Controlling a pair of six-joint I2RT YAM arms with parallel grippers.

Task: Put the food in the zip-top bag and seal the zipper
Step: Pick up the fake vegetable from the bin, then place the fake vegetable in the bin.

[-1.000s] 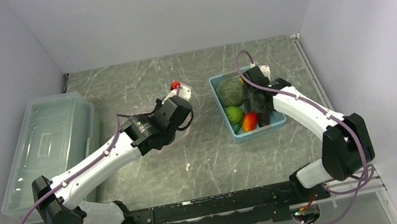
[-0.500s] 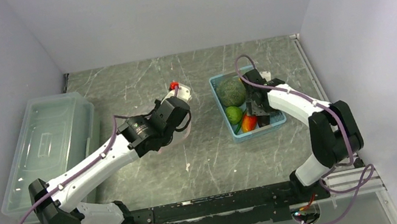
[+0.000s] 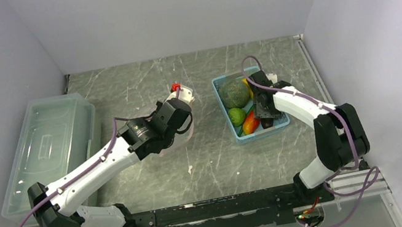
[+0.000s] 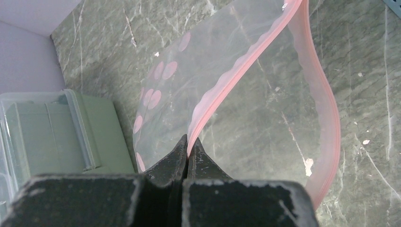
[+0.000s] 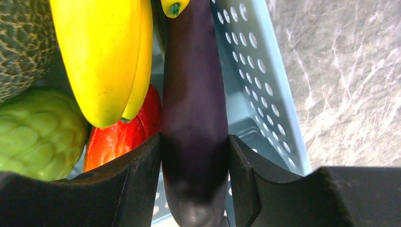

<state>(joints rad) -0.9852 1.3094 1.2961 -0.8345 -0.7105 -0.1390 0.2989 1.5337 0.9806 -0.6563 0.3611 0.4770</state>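
- Left tool (image 4: 188,147)?
- Pinched tight together on the pink zipper (image 4: 239,73), right at one end of the clear bag (image 4: 198,80).
- Bag's mouth?
- Gaping. One pink strip running up and away from the pinch, the other bowing out wide to the right. Grey marbled counter (image 4: 369,71) showing through the film.
- Anything beside it?
- Translucent bin (image 4: 42,127), low on the left by the wall.
- And the right tool (image 5: 195,139)?
- Down inside the light-blue basket (image 5: 255,85), closed against the purple eggplant (image 5: 191,71), one black finger (image 5: 137,175) pressed to each flank.
- Rest of the food?
- All in that basket. Yellow banana (image 5: 101,56) just left of the eggplant. Red-orange fruit (image 5: 120,139) under the banana's tip. Bumpy lime-green fruit (image 5: 38,132) further left. Netted dark green melon (image 5: 19,42) in the upper left corner.
- Seen from above?
- Basket right of centre on the counter, with the right tool in it. Bag and left tool well apart from it, toward the middle. Bin along the left wall.
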